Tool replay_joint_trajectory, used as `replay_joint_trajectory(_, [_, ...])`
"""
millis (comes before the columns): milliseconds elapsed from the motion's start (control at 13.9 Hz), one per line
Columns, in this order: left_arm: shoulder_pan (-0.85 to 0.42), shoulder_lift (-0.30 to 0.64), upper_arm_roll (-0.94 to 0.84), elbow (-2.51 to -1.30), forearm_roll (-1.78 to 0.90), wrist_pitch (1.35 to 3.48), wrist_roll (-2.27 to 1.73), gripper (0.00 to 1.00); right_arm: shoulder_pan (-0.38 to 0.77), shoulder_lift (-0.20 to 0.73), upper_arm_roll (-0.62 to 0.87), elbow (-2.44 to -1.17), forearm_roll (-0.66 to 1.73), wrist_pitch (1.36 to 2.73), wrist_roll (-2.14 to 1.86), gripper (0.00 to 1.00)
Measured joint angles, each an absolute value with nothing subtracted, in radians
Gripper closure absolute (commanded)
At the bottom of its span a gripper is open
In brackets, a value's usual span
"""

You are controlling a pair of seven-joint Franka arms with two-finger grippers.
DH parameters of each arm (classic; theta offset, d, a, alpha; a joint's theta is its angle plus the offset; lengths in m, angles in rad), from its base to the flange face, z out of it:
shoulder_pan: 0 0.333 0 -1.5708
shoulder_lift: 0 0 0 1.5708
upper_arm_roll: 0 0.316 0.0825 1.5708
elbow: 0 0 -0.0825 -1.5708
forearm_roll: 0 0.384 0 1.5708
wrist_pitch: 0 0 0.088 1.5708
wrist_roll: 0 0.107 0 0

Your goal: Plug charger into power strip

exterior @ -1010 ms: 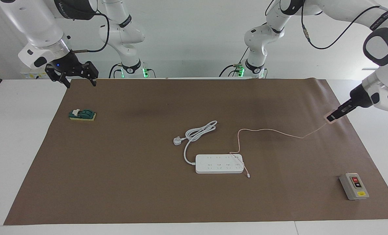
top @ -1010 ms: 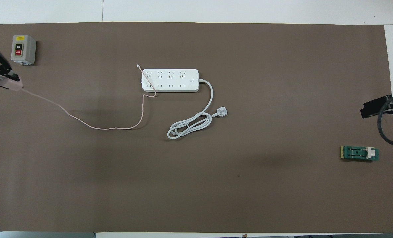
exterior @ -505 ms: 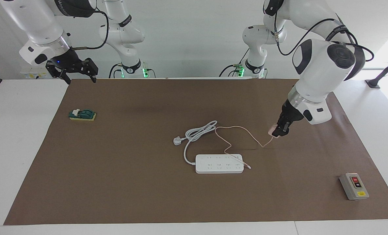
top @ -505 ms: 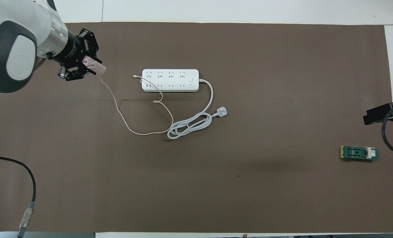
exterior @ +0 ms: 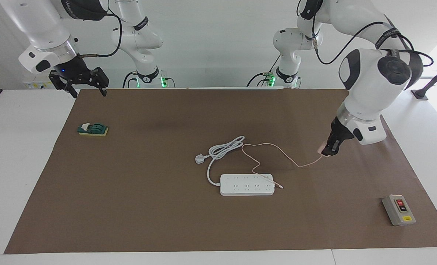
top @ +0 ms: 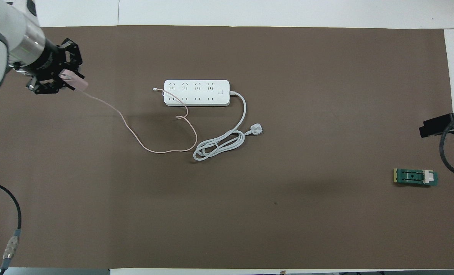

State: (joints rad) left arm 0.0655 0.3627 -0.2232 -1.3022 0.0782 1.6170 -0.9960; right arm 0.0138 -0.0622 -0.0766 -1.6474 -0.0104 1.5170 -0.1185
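Over the brown mat (exterior: 137, 191), the left gripper (exterior: 328, 151) is clamping the charger (top: 76, 82), well apart from the power strip (exterior: 247, 184); the right gripper (exterior: 81, 81) is waiting, jaws spread wide

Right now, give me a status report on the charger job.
Left gripper shut on charger, airborne over mat. Right gripper open, waiting over mat's edge. Power strip unplugged; pink cable trails across one end of it.

Robot lab — two white arms (exterior: 373, 73) bolted at a white table (exterior: 20, 147) covered by a brown mat (exterior: 130, 184). Plain white wall, loose test items laid out — nothing homely.
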Motion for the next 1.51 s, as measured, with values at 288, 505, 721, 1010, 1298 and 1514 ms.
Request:
replay_joint_trajectory(288, [0.277,0.285,-0.215,-1.302,0.079,1.55,-0.584,1.0,0.013,-0.057,-0.077,-1.652,-0.01,1.517,-0.118,0.0])
replay_joint_trajectory(505, [0.427,0.25,-0.21,-1.302,0.08,1.534,-0.304,1.0,0.012,-0.057,-0.077,-1.652,-0.01,1.517,-0.118,0.0])
replay_joint_trajectory(721, [0.565,0.234,-0.206,-1.302,0.08,1.508,-0.082,1.0,0.012,-0.057,-0.074,-1.652,-0.01,1.517,-0.118,0.0])
replay_joint_trajectory(1010, [0.662,0.212,-0.209,-1.301,0.08,1.478,0.07,1.0,0.012,-0.057,-0.073,-1.652,-0.01,1.517,-0.118,0.0])
replay_joint_trajectory(1298, [0.644,0.206,-0.259,-1.301,0.08,1.476,-0.047,1.0,0.012,-0.057,-0.073,-1.652,-0.01,1.517,-0.118,0.0])
replay_joint_trajectory(1514, [0.559,0.206,-0.313,-1.302,0.079,1.476,-0.284,1.0,0.012,-0.057,-0.073,-1.652,-0.01,1.514,-0.118,0.0])
